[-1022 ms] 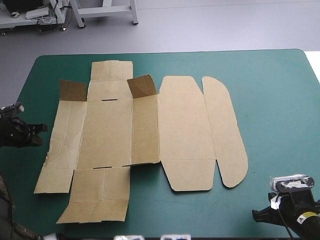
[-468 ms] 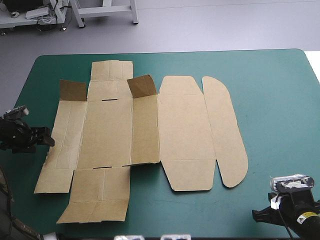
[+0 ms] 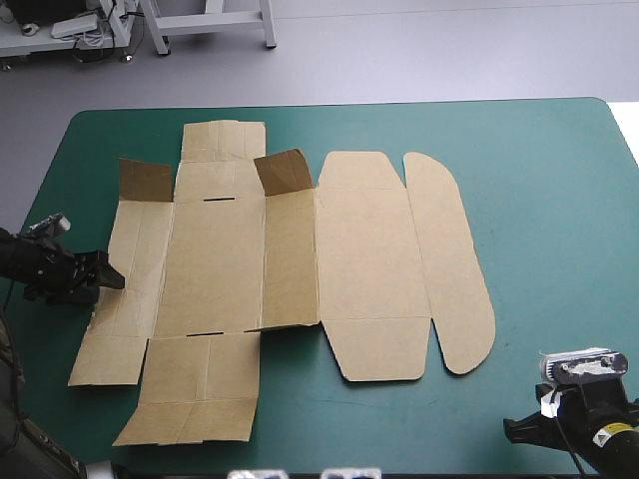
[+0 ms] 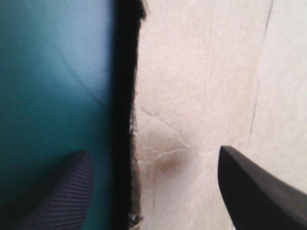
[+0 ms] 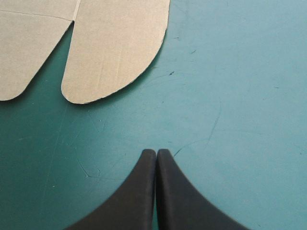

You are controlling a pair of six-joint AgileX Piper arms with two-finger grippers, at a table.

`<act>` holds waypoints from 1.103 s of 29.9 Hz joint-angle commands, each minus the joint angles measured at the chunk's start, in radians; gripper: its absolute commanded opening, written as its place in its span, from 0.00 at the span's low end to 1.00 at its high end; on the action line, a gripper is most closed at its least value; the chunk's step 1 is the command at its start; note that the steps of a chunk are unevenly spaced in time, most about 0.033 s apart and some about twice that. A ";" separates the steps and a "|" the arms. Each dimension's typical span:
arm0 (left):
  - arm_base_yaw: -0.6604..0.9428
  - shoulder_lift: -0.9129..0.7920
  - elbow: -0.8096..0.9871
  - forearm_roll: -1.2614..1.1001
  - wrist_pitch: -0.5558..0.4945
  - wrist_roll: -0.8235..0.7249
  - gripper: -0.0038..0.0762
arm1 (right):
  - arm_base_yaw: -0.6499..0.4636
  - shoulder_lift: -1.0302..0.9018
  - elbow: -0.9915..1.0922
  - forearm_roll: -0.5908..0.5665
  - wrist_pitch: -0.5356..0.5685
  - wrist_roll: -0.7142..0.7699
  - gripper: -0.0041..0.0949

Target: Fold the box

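**Q:** Entry one. Where was the box?

**A:** The box [image 3: 290,269] lay as one cut brown sheet on the teal-green cover [image 3: 539,180], spread from the left part of the table to just past its middle. It was not yet a tray: the walls lay flat. Only two small flaps [image 3: 284,172] on the far side stood tilted up, one at the left panel's far end and one nearer the middle. The long rounded flap [image 3: 449,259] lay flat at the sheet's right edge.

**Q:** Your left hand?

**A:** My left gripper [image 3: 105,277] sat at the sheet's left edge, about halfway along it. Its fingers stood apart and held nothing. In the wrist view one finger [image 4: 62,191] was over the cover and the other was over the board, with the edge running between them. The edge looked ragged and creased there, with a dark band beside it. I could not tell whether either finger touched the board.

**Q:** The right?

**A:** My right gripper [image 5: 156,153] was near the table's near right corner. Its fingers were pressed together in a point, over bare cover. The rounded flap's near end lay ahead of it, well apart.
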 commanded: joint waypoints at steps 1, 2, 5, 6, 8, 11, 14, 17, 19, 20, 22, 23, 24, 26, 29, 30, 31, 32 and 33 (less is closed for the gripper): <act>-0.002 -0.005 0.015 -0.083 0.080 0.018 0.71 | 0.000 0.007 -0.026 0.009 -0.051 -0.004 0.03; -0.002 0.000 0.031 -0.084 0.080 0.025 0.71 | 0.000 0.007 -0.026 0.009 -0.051 -0.004 0.03; -0.002 0.017 0.082 -0.088 0.080 0.036 0.71 | 0.000 0.007 -0.026 0.009 -0.051 -0.004 0.03; -0.002 0.020 0.102 -0.090 0.080 0.038 0.71 | 0.000 0.007 -0.026 0.009 -0.051 -0.004 0.03; -0.002 0.029 0.141 -0.124 0.078 0.064 0.71 | 0.000 0.007 -0.026 0.009 -0.051 -0.004 0.03; -0.002 0.041 0.195 -0.216 0.078 0.119 0.71 | 0.000 0.007 -0.026 0.009 -0.051 -0.004 0.03; -0.003 0.046 0.247 -0.263 0.078 0.163 0.71 | 0.000 0.007 -0.026 0.009 -0.051 -0.004 0.03; -0.003 0.055 0.288 -0.266 0.078 0.164 0.71 | 0.000 0.007 -0.026 0.009 -0.051 -0.004 0.03; -0.005 0.062 0.299 -0.270 0.078 0.164 0.71 | 0.000 0.007 -0.026 0.009 -0.051 -0.004 0.03; -0.014 0.064 0.299 -0.273 0.078 0.164 0.71 | 0.000 0.007 -0.026 0.009 -0.051 -0.004 0.03; -0.027 0.064 0.299 -0.273 0.078 0.164 0.71 | 0.000 0.007 -0.026 0.009 -0.051 -0.004 0.03; -0.033 0.064 0.299 -0.274 0.078 0.167 0.71 | 0.000 0.007 -0.026 0.009 -0.051 -0.004 0.03; -0.038 0.064 0.299 -0.274 0.078 0.167 0.71 | 0.000 0.007 -0.026 0.009 -0.051 -0.004 0.03; -0.042 0.064 0.296 -0.274 0.078 0.167 0.71 | 0.000 0.007 -0.026 0.009 -0.051 -0.004 0.03; -0.064 0.064 0.279 -0.269 0.078 0.165 0.66 | 0.000 0.007 -0.026 0.009 -0.051 -0.004 0.03; -0.069 0.064 0.267 -0.260 0.078 0.151 0.61 | 0.000 0.007 -0.026 0.009 -0.051 -0.004 0.03; -0.075 0.064 0.259 -0.250 0.078 0.147 0.53 | 0.000 0.007 -0.026 0.009 -0.051 -0.004 0.03; -0.077 0.064 0.250 -0.245 0.078 0.145 0.44 | 0.000 0.007 -0.026 0.009 -0.051 -0.004 0.03; -0.082 0.064 0.239 -0.245 0.078 0.145 0.33 | 0.000 0.007 -0.026 0.009 -0.051 -0.004 0.03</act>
